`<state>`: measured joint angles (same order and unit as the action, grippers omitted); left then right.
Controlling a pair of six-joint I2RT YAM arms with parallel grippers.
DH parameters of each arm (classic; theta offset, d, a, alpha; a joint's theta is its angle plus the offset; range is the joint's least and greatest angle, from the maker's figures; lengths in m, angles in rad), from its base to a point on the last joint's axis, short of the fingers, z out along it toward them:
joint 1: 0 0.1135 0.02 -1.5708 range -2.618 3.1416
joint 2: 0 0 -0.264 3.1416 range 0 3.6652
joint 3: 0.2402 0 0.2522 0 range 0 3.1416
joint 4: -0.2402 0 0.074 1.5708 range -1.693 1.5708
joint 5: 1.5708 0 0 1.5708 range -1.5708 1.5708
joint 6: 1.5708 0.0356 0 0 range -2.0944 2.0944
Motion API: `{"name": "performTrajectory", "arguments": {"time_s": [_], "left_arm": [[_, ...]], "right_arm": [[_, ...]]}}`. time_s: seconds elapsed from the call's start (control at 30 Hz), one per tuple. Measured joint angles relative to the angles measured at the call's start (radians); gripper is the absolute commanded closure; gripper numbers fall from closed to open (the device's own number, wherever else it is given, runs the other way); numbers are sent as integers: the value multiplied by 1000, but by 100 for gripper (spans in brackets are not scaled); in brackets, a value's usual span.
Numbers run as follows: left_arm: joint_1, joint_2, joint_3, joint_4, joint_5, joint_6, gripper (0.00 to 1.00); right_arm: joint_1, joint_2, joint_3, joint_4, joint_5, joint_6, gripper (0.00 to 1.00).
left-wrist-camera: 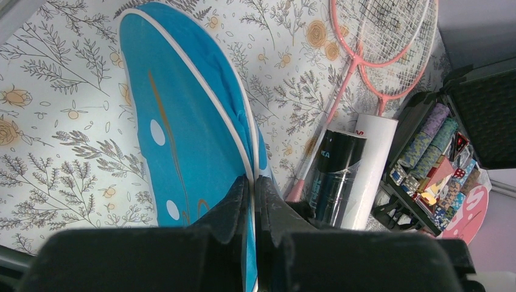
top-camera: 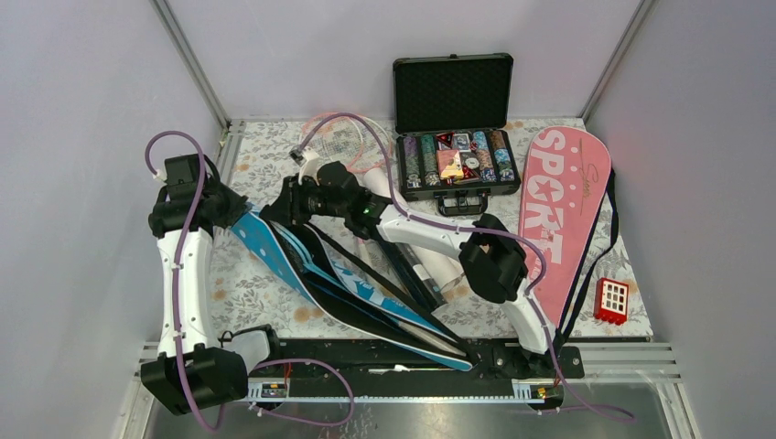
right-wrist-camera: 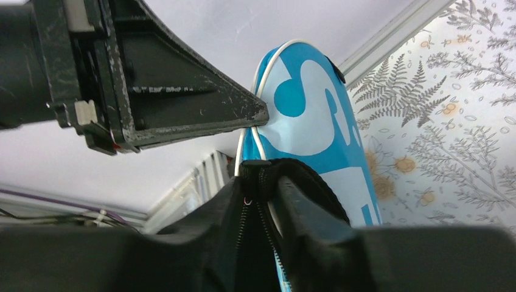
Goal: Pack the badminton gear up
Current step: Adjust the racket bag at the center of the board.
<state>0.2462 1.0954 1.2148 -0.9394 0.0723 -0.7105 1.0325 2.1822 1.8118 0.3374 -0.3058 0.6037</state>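
Observation:
The blue racket cover [top-camera: 352, 297] lies slanted across the mat, its rounded head lifted at the left. My left gripper [left-wrist-camera: 254, 179] is shut on the white piping of the blue cover [left-wrist-camera: 182, 121]. My right gripper [right-wrist-camera: 264, 182] sits astride the black zipper end of the blue cover [right-wrist-camera: 310, 115]. Its jaws stand apart, and a sliver of piping shows beside the zip. Both grippers meet at the head, left gripper [top-camera: 236, 215] and right gripper [top-camera: 285, 203]. Two pink rackets [left-wrist-camera: 377, 36] lie at the back. A dark tube [left-wrist-camera: 334, 176] and a white tube [left-wrist-camera: 372, 161] lie beside them. The pink cover [top-camera: 560, 215] lies at the right.
An open black case of poker chips [top-camera: 455, 137] stands at the back middle. A small red block [top-camera: 611, 300] sits at the front right corner. The right arm's forearm [top-camera: 430, 233] spans the tubes. Grey walls close in on the left, back and right.

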Motion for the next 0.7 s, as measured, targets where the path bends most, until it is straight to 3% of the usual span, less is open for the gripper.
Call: {"name": "performTrajectory", "arguments": {"time_s": [0.17,0.27,0.4,0.5,0.53,0.7], "left_arm": [[0,0,-3,10,1,0,100],[-1,0,-11,21,4,0,100],[-1,0,-11,24,7,-1,100],[-1,0,-11,25,7,-1,100],[-1,0,-11,25,8,-1,100],[-1,0,-11,26,12,-6,100]], "right_arm": [[-12,-14,-27,18,0,35,81],[-16,-18,-38,24,0,50,100],[-19,-22,-43,27,0,63,100],[-21,-22,-44,30,-6,71,77],[-22,-22,-45,31,-14,72,75],[-26,-29,-48,32,-35,71,92]]}}
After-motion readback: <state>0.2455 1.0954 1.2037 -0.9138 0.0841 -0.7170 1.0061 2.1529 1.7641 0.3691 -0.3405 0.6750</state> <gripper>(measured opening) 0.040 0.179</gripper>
